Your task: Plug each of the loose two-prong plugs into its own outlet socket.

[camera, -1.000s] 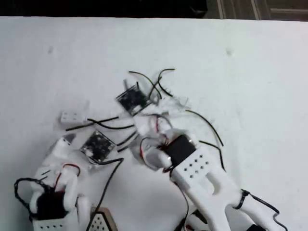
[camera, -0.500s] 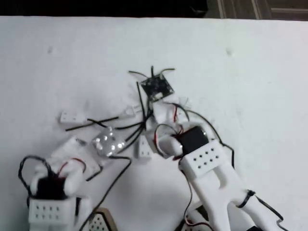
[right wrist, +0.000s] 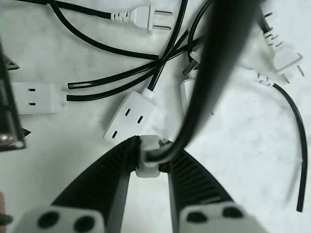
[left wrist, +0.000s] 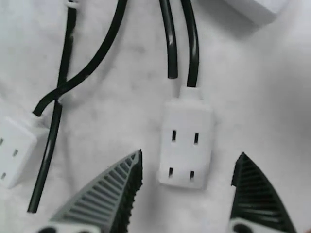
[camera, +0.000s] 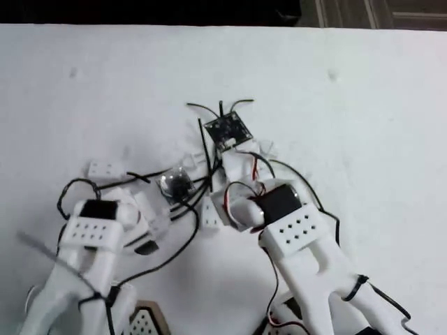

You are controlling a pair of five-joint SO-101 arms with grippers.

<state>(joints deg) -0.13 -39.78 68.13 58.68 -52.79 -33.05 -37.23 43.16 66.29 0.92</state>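
White bench carries a tangle of black cords, white sockets and plugs. Left pincer gapes wide, one finger on either side of a socket block and not touching it. The block lies flat, slots up, and its black cord runs away from the pincer. A second socket lies near it. Right pincer is clamped on a white cord end with a thick black cord; plug or not, can't tell. Just past its tips lies another socket, slots up. A loose two-prong plug lies farther off on the bench, prongs bare. Another plug lies well apart from it.
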